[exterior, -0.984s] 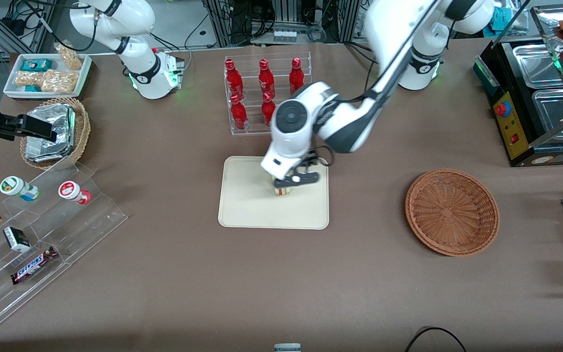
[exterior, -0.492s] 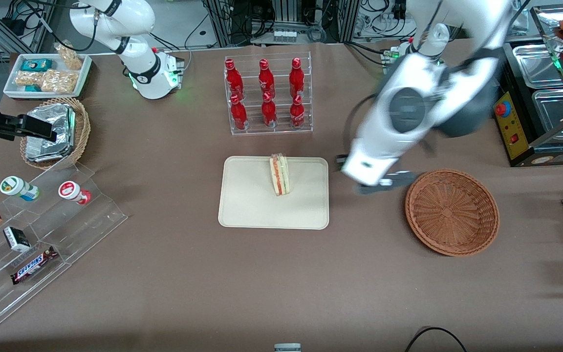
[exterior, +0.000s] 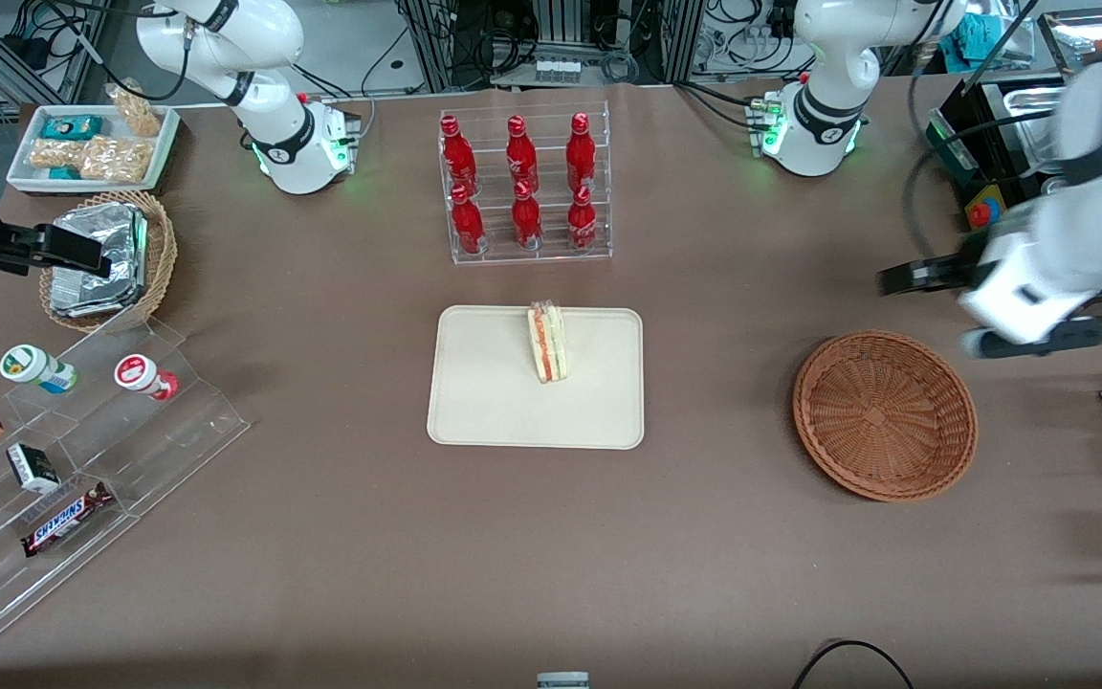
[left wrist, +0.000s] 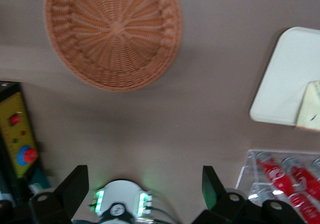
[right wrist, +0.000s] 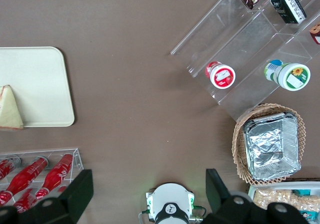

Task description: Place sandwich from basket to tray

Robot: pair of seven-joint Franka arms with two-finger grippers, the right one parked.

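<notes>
Brown cloth is carrying the cream rectangular tray (exterior: 484,411), where the white triangular sandwich (exterior: 548,342) is standing on edge and risking toppling; the empty reddish wicker basket (exterior: 884,414) is lying near the gripper (exterior: 934,306), fingers (left wrist: 75,186) spread.

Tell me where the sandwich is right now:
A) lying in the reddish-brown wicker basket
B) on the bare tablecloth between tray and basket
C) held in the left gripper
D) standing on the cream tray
D: the sandwich stands on the tray; the basket holds nothing, and the open gripper hangs empty toward the working arm's end of the table.
</notes>
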